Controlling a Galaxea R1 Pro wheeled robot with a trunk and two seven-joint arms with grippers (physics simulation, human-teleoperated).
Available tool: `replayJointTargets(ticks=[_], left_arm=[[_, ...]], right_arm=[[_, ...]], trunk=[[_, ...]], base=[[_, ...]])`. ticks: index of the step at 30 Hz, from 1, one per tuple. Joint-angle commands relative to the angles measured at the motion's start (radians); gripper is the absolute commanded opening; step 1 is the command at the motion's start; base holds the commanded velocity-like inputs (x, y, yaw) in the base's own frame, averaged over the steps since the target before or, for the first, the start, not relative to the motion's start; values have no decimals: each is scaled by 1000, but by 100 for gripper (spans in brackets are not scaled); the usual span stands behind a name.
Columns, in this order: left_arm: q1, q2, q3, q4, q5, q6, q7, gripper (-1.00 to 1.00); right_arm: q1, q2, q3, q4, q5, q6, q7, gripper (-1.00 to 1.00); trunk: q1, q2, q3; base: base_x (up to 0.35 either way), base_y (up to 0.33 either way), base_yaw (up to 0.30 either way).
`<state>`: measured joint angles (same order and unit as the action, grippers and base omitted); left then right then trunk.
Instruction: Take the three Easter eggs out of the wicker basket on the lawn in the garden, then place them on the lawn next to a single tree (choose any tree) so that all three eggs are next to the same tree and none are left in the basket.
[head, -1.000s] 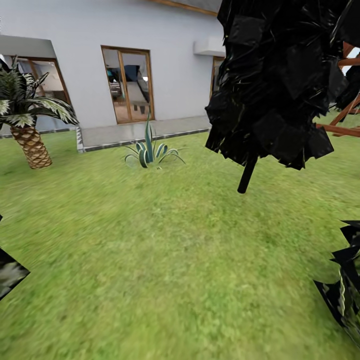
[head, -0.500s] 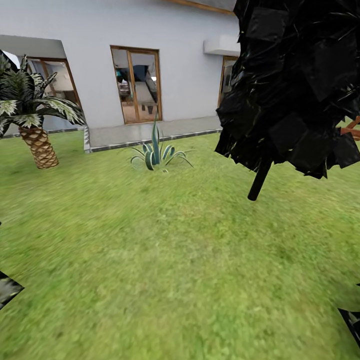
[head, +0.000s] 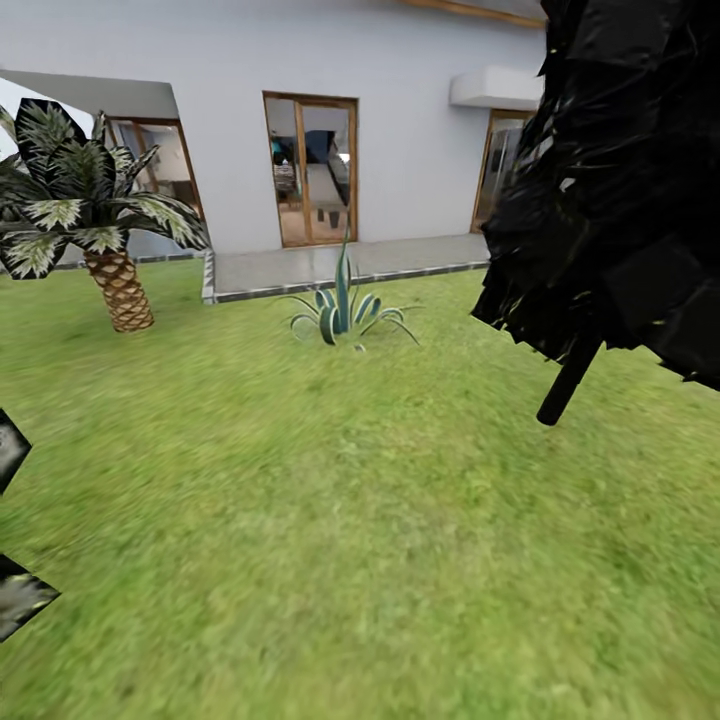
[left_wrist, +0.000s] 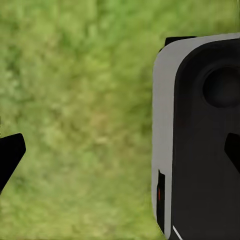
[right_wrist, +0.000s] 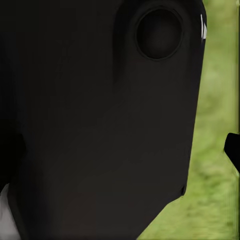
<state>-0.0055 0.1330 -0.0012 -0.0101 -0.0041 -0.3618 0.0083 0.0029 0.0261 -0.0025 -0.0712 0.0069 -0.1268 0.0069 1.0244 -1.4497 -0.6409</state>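
The lawn (head: 330, 520) lies open ahead, running to a paved step (head: 340, 265) before a grey house (head: 380, 110) with a glass door (head: 312, 170). A palm (head: 95, 225) stands far left, a spiky plant (head: 345, 310) mid-lawn, and a dark, almost black bushy tree (head: 620, 200) close on the right. The wrist views show grass beside dark robot casing, so I cannot tell how either gripper stands.

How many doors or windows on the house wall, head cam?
3: a window behind the palm, a glass door mid-wall, another door partly hidden by the black tree. More may be hidden.
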Motion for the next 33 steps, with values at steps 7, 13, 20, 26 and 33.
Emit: replayJointTargets(ticks=[7, 13, 20, 26, 33], left_arm=[[-1, -1, 0, 1, -1, -3, 1, 100], [-1, -1, 0, 1, -1, -3, 1, 100], [-1, -1, 0, 1, -1, -3, 1, 100], [-1, -1, 0, 1, -1, -3, 1, 100], [-1, -1, 0, 1, -1, -3, 1, 100]], right_arm=[[0, 0, -1, -1, 1, -2, 1, 100], [1, 0, -1, -1, 1, -2, 1, 100], [1, 0, -1, -1, 1, -2, 1, 100], [1, 0, -1, -1, 1, -2, 1, 100], [0, 0, -1, -1, 1, -2, 1, 100]], trunk=[[1, 0, -1], [1, 0, -1], [1, 0, -1], [1, 0, -1], [1, 0, -1]], base=[[330, 0, 47], [330, 0, 79], [331, 0, 216], [331, 0, 125], [331, 0, 20]])
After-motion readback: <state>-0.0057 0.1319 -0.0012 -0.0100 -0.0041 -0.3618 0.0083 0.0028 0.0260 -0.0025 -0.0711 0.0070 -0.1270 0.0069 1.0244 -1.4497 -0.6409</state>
